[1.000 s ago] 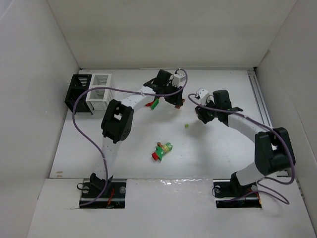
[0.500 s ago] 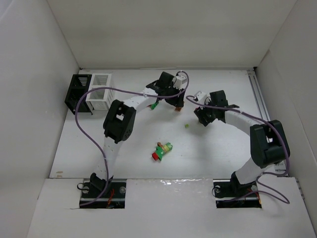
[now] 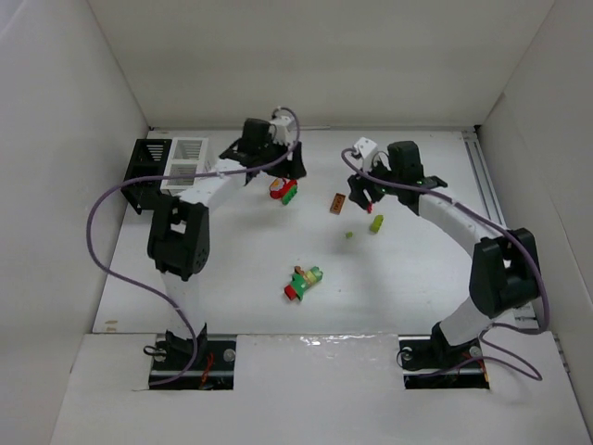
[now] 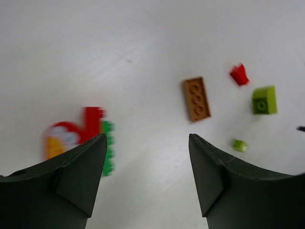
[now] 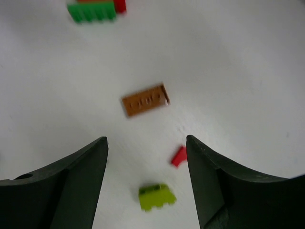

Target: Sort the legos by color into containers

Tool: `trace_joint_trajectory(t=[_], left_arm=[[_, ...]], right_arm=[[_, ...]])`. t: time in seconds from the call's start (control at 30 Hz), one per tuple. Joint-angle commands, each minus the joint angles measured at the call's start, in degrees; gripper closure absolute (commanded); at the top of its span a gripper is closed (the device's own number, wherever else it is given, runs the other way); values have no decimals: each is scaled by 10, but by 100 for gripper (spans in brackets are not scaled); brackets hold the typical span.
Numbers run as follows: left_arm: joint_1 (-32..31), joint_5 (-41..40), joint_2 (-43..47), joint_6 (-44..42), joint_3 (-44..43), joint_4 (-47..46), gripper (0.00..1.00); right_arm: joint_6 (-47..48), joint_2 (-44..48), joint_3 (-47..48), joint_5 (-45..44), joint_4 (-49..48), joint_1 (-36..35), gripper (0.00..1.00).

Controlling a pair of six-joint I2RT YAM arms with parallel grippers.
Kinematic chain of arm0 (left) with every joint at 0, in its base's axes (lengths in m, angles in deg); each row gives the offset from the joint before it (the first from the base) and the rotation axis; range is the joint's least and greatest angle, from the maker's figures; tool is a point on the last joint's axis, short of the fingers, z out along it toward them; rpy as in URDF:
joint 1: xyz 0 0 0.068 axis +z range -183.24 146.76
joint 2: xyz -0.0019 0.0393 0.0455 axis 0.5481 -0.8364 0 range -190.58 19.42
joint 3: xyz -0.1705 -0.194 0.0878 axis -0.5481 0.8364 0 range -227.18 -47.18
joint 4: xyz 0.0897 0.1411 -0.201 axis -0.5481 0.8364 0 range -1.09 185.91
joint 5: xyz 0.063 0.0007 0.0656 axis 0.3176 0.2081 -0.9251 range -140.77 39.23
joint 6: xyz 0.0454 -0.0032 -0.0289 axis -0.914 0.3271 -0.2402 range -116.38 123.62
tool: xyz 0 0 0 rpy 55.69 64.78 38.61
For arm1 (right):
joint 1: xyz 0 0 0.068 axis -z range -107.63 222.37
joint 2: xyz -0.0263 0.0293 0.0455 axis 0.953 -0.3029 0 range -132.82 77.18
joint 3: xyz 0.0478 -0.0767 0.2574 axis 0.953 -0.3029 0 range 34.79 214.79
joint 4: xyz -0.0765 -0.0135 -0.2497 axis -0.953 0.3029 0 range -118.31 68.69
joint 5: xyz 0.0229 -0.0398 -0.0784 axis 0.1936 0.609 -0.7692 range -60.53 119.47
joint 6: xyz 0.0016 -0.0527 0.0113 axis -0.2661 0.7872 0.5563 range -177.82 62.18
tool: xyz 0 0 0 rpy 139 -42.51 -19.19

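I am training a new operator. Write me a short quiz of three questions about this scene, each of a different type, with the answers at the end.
1. True or false: the orange brick lies alone, joined to no other brick.
2. The outer bin, nearest the left wall in the top view, is: A) white B) black C) orange.
3. Fill in: the left end effector and the right end effector both stand ____, holding nothing.

Key: 1 true; 2 B; 3 open.
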Motion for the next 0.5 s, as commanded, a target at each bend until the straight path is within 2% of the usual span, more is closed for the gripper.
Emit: trace_joint_trajectory(t=[0.0, 0.1, 0.13, 0.23, 0.27, 0.3, 0.37, 0.4, 0.47], left_arm=[[33, -87, 67, -42, -37, 19, 35], [33, -137, 61, -84, -28, 54, 37], [33, -137, 61, -131, -28, 83, 37], [48, -44, 32, -255, -58, 156, 39], [70, 19, 32, -325, -58, 179, 39], [83, 50, 25, -364, -58, 198, 39], [119, 95, 9, -445, -91, 272, 35], [126, 110, 1, -527, -105, 294, 35], [134, 104, -12, -585, -124, 322, 35]], right_arm=[[-52, -51, 88, 49, -43, -54, 29], [-71, -96, 125, 49, -53, -74, 29], [-78, -104, 134, 49, -53, -74, 29], [-78, -116, 148, 56, -53, -79, 29], [-78, -122, 148, 56, -53, -79, 29], [-83, -122, 154, 56, -53, -72, 29], [-83, -122, 154, 56, -53, -72, 29], [-83, -122, 147, 56, -53, -67, 29], [-83, -114, 138, 56, -53, -67, 29]])
